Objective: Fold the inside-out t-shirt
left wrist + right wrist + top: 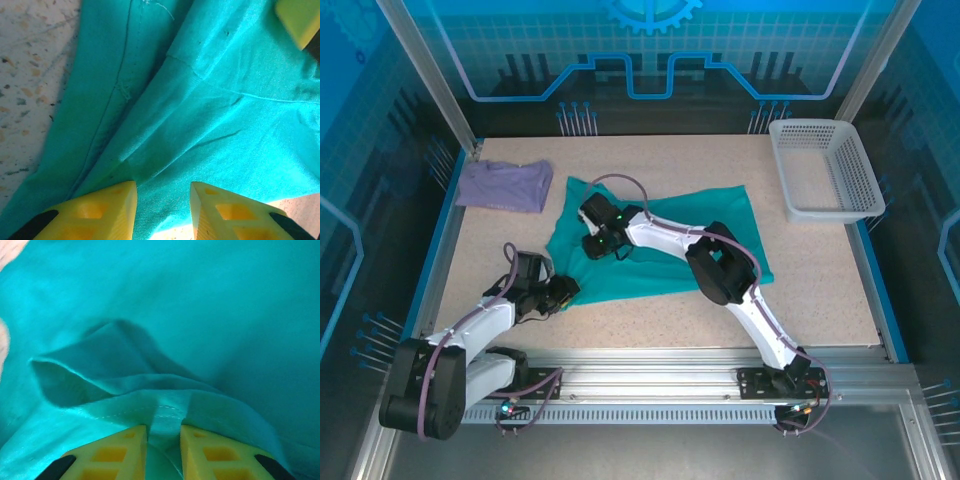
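I see the teal t-shirt (720,225) spread and rumpled in the middle of the speckled table (820,290), its soft knit creased into long folds, with a stitched seam running near its left edge. My right gripper (163,450) has its yellow wedge-shaped fingers nearly together, at a raised fold of stitched hem that loops open just beyond them. My left gripper (162,210) sits at the shirt's near-left edge with its fingers apart over flat cloth, clamping nothing.

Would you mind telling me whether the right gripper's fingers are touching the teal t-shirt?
Touching. The right wrist view shows a fold of the teal t-shirt at the tips of the right gripper's fingers.
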### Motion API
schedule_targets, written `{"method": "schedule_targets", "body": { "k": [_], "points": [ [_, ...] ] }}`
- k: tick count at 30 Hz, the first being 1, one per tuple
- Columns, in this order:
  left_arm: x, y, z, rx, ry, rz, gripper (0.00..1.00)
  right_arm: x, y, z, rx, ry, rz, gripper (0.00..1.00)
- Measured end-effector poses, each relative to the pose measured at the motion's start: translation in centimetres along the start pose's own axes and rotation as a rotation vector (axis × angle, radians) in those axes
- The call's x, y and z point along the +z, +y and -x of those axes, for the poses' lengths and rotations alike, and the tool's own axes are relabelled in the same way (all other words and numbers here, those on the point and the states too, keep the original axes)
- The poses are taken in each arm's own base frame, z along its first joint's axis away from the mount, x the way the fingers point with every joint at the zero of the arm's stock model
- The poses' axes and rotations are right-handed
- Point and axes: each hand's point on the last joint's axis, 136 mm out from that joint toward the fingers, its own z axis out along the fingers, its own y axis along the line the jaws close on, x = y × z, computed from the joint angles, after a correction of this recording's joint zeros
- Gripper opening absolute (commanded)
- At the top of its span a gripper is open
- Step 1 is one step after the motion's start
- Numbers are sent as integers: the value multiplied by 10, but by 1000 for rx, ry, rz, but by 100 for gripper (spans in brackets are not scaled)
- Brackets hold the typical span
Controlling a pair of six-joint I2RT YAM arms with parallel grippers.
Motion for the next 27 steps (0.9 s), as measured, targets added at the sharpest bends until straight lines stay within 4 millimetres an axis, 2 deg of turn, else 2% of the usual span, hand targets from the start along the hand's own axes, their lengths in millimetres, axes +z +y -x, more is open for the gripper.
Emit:
{"method": "schedule_targets", "body": {
  "k": [5, 8, 13, 16, 18, 20, 23, 24, 25, 27],
  "points": [
    [0, 0, 0, 0, 0, -1, 35, -5, -32, 16, 120, -42, -72, 25],
    [0, 0, 0, 0, -1, -1, 35, -6, -44, 21, 168, -53, -93, 26],
    [0, 0, 0, 1, -1, -1, 36, -7, -43, 23, 173, -68, -73, 32],
    [0, 0, 0, 1, -2, -2, 38, -20, -43, 11, 154, -60, -64, 41],
    [0, -1, 1, 3, -5, -5, 41, -40, -43, 3, 131, -64, -64, 49],
    [-1, -3, 2, 7, -11, -11, 44, -69, -44, -2, 106, -92, -64, 55],
    [-6, -7, 5, 19, -36, -26, 51, -127, -55, -12, 84, -156, -92, 62],
    [-8, -9, 7, 28, -48, -33, 54, -146, -63, -18, 87, -177, -111, 71],
    [-10, -12, 9, 35, -58, -41, 57, -165, -76, -26, 102, -197, -139, 76],
    [-15, -19, 13, 45, -77, -59, 62, -189, -102, -45, 127, -208, -195, 85]
  ]
}}
